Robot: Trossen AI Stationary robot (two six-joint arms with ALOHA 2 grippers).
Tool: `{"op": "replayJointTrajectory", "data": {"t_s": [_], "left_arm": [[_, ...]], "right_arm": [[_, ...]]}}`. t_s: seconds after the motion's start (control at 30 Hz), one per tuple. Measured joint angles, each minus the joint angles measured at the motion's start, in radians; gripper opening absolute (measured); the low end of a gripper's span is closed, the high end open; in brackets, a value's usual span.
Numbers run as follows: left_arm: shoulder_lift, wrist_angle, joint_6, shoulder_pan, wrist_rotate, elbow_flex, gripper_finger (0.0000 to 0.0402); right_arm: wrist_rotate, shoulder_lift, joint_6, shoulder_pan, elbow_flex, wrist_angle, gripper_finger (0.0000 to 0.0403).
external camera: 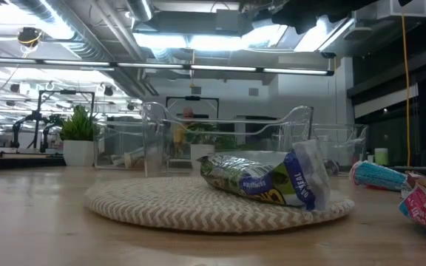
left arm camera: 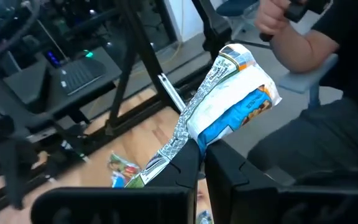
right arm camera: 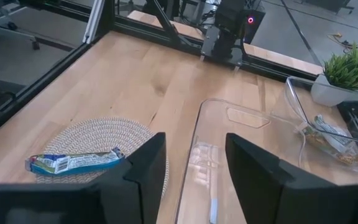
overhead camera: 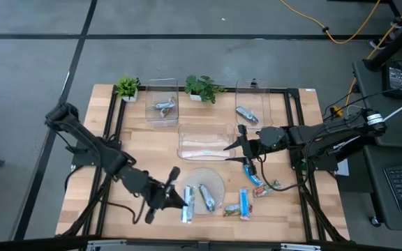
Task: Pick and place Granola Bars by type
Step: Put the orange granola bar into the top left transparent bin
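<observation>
A pale wooden worktop framed by black rails stands on a grey floor, with a desk carrying a keyboard and cables beside it on the right arm's side; level across the surface the room shows bright ceiling strip lights, exposed pipes and glass partitions. Two small potted plants sit at the far edge, between and beside three clear plastic bins. One far bin holds a silvery bar, another holds a bar with blue on it, and the long middle bin lies nearer the centre. A round woven mat lies toward the near edge with a silvery-green bar resting on it, crinkled foil with a blue label. More Granola Bars lie scattered on the wood just right of the mat, bright blue ones and a red and green one. The left end effector is at the mat's left side, clenched on a bright blue bar whose middle is pinched between its fingers, the bar lifted and tilted. Behind it a person's hand and sleeve show. The right end effector hangs over the right end of the long bin, fingers spread apart with nothing between them.
</observation>
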Motion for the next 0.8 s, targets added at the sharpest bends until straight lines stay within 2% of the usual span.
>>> {"op": "replayJointTrajectory", "data": {"t_s": [0.17,0.6,0.73,0.8], "left_arm": [[-0.025,-0.008,0.002,-0.011,-0.093,0.0,0.0006],[-0.03,0.013,0.001,-0.008,-0.169,0.002,0.0007],[-0.029,0.011,0.0,-0.009,-0.254,0.04,0.0006],[-0.029,-0.01,0.001,-0.009,-0.329,0.07,0.0005]], "right_arm": [[0.0,0.0,-0.001,0.0,0.0,0.0,0.0169],[0.0,0.0,-0.001,0.0,0.0,0.0,0.0169],[0.0,0.0,-0.001,0.0,0.0,0.0,0.0169],[0.0,0.0,-0.001,0.0,0.0,0.0,0.0169]]}}
